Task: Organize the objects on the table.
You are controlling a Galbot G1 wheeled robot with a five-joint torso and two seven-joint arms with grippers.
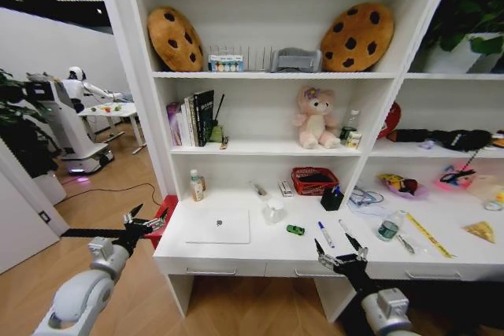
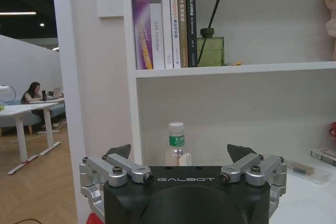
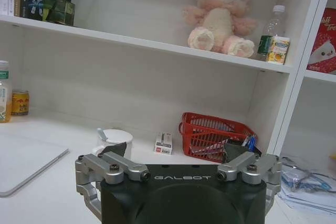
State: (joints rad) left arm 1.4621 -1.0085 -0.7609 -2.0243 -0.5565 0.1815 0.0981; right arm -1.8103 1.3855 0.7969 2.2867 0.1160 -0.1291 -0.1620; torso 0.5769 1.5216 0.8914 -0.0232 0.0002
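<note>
Reading "GALBOT" on both wrist housings — the left gripper hovers off the table's left end, fingers spread wide, empty. The silver-white laptop lies near the front edge; the right gripper, also wide, hangs at that edge beside the pens.

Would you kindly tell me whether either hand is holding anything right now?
Nothing is held: the left hand and the right hand are both open and empty.

White table with laptop, mug, pens, ruler.
</note>
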